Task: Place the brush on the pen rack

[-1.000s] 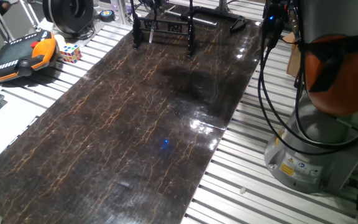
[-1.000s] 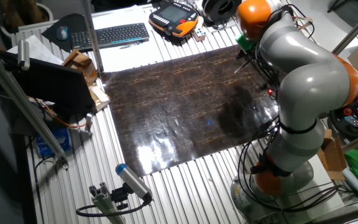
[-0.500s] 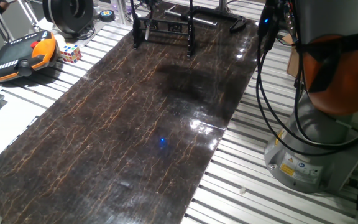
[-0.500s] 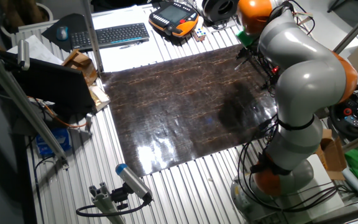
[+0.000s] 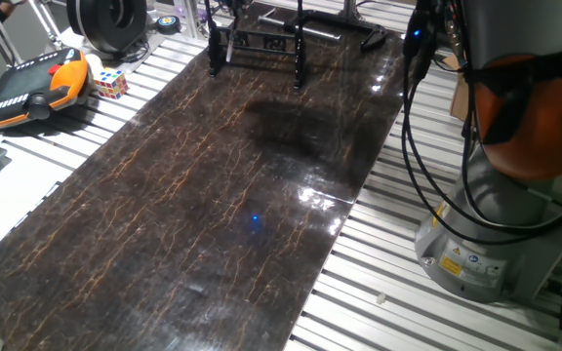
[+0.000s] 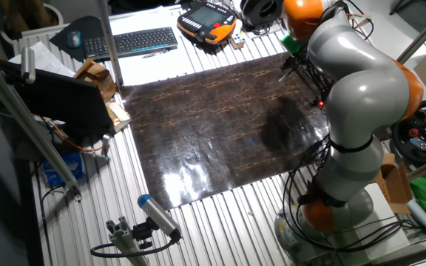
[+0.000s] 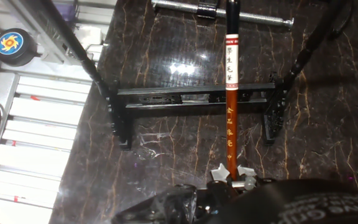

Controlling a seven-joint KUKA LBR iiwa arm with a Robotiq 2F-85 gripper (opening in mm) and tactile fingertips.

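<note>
In the hand view my gripper is shut on the brush at the bottom edge. The brush's orange-brown shaft runs straight up the frame, and its far end leaves the top of the frame. The shaft crosses over the horizontal crossbar of the pen rack, right of the bar's middle. I cannot tell whether it touches the bar. The pen rack is a small black frame at the far end of the dark mat. In the other fixed view the arm reaches over that end and hides the gripper.
A silver rod lies beyond the rack. A big black spool, an orange teach pendant and a colour cube stand left of the mat. The robot base and its cables are on the right. A keyboard lies further off.
The arm's upper links shifted a little toward the rack end of the mat one second ago and have since held still. The rack has not moved.
</note>
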